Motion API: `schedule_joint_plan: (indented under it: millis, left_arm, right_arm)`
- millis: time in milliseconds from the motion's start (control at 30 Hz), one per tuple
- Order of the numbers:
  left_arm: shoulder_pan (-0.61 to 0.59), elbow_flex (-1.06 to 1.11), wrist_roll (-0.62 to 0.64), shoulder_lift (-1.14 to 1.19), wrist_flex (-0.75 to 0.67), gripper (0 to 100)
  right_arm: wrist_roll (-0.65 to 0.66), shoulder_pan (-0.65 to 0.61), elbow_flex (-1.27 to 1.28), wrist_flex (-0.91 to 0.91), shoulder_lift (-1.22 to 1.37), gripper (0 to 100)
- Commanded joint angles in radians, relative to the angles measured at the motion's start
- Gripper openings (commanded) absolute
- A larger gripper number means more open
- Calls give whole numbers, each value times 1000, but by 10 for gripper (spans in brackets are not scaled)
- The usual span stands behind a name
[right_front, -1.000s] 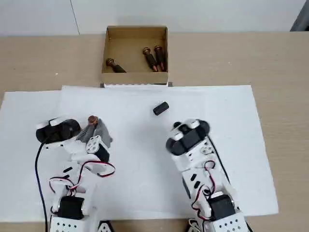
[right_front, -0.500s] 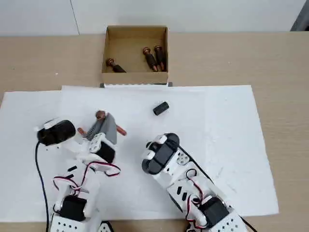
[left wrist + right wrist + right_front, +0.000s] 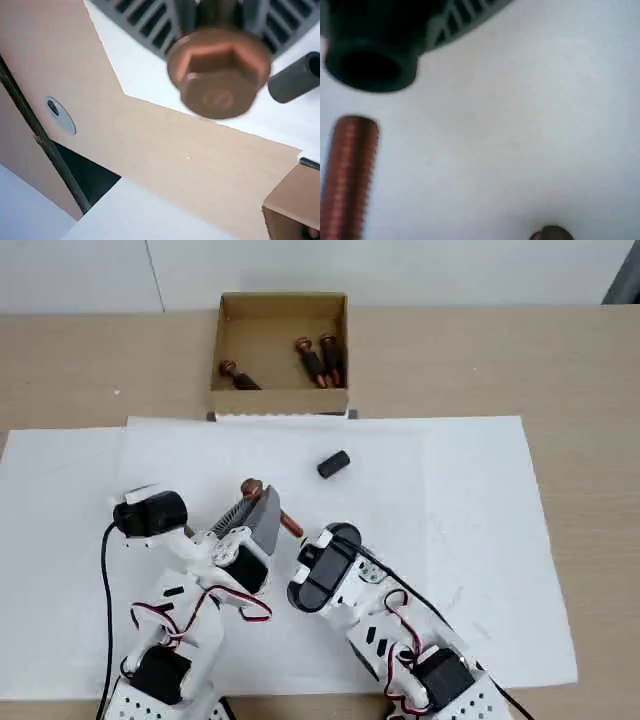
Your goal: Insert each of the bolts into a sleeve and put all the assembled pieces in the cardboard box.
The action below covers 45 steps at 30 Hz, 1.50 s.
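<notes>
Overlapping white sheets (image 3: 480, 540) covered part of my table, and the cardboard box (image 3: 280, 398) at twelve o'clock held three assembled pieces (image 3: 311, 362). Toward six o'clock, the left gripper (image 3: 262, 512) was clamped on a bolt (image 3: 251, 487), its threads aimed at four o'clock. The right gripper (image 3: 385, 35) pinched a sleeve (image 3: 370, 67), with the bore facing the threads and just apart from them. I judged mating to be the step in hand. Next I needed to line the tip up with the bore and push. A spare sleeve (image 3: 334, 464) lay near the centre.
</notes>
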Motion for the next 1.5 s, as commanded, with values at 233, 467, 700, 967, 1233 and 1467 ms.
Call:
schedule_joint_plan:
  millis: [233,467,700,967,1233,1467]
  left_arm:
    - [66,-70,5,-12,-29,6]
    - [69,-53,5,-12,-29,6]
    - [68,21,5,-12,-29,6]
    - [71,25,5,-11,-14,6]
    - [210,25,5,-11,115,6]
    - [216,25,-26,-11,183,6]
  right_arm:
    - [34,18,14,-2,-13,2]
    - [34,18,14,-4,-13,2]
    - [34,18,12,-4,-13,2]
    - [34,18,11,-5,-15,2]
    - [35,18,12,-88,-13,2]
    - [34,18,11,-90,-13,2]
